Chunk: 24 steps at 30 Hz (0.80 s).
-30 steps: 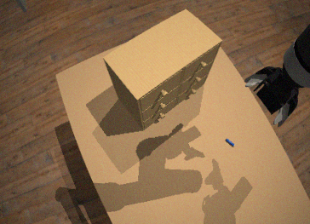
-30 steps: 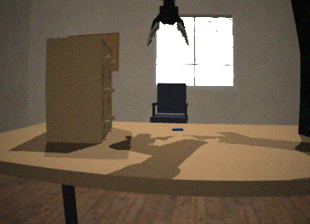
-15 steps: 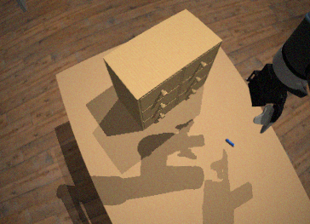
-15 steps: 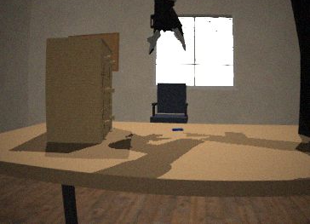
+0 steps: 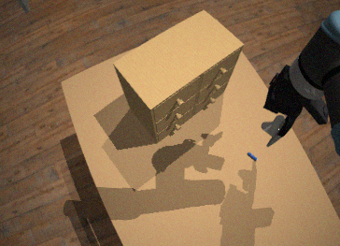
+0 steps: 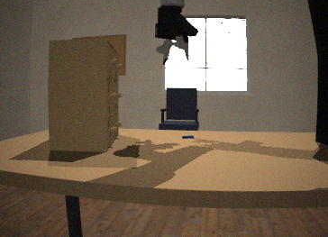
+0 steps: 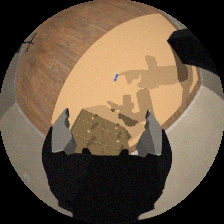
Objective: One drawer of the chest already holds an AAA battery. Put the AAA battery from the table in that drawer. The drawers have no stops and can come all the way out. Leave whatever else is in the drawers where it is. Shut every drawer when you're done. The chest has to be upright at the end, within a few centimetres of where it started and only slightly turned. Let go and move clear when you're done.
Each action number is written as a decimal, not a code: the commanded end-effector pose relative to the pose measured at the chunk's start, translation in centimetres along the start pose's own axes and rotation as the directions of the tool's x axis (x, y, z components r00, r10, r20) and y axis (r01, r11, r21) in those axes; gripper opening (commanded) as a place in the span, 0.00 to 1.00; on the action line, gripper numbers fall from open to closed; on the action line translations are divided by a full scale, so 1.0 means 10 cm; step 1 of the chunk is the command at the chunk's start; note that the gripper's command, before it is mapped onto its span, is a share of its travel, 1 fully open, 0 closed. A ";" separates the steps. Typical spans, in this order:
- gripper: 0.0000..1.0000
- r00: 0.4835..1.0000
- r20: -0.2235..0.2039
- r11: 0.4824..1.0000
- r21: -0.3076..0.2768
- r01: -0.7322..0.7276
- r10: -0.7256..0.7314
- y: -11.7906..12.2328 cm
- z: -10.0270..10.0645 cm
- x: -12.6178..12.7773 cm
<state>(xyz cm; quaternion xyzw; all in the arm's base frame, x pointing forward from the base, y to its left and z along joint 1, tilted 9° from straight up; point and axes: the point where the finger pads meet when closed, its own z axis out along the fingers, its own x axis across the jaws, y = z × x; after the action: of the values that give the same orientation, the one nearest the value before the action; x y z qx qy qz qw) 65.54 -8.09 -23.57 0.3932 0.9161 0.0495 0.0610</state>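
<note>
Room, plain, office-like; exact kind not certain. Wood-plank floor (image 5: 42,41) (image 6: 180,220) (image 7: 45,75), below the gripper (image 5: 276,130) (image 6: 177,58) (image 7: 107,109). Pale bare walls (image 6: 140,80). One bright paned window (image 6: 225,49), behind the gripper in the exterior view. One dark armchair (image 6: 181,104), lower than the gripper, beyond the surface (image 5: 187,228) (image 6: 252,170) (image 7: 145,45). One brown wall panel (image 6: 122,58), beyond the chest (image 5: 179,55) (image 6: 78,95) (image 7: 100,132).

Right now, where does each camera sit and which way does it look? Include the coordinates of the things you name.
Top: high above the table (image 5: 299,200) (image 6: 252,170) (image 7: 150,37), looking steeply down at the chest (image 5: 177,60) (image 6: 78,94) (image 7: 102,132); the arm and end effector (image 5: 270,136) (image 6: 177,61) (image 7: 107,109) enter from the right.
Exterior: beside the table, just above its top, looking across toward a window (image 6: 227,53); the end effector hangs above.
Wrist: on the arm, looking out past its two fingers.
Shared by top and exterior: the blue battery (image 5: 252,156) (image 6: 187,137) (image 7: 116,77).
</note>
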 end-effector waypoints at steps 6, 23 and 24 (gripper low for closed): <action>1.00 0.973 0.006 0.973 0.004 -0.231 0.231 0.05 0.12 0.02; 1.00 0.910 0.007 0.910 0.003 -0.415 0.415 0.10 0.24 0.04; 1.00 0.908 0.007 0.908 0.003 -0.420 0.420 0.10 0.24 0.04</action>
<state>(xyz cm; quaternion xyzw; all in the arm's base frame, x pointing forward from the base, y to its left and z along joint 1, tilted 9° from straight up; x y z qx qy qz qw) 66.21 -7.08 -25.71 0.5690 0.8187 0.0578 0.0510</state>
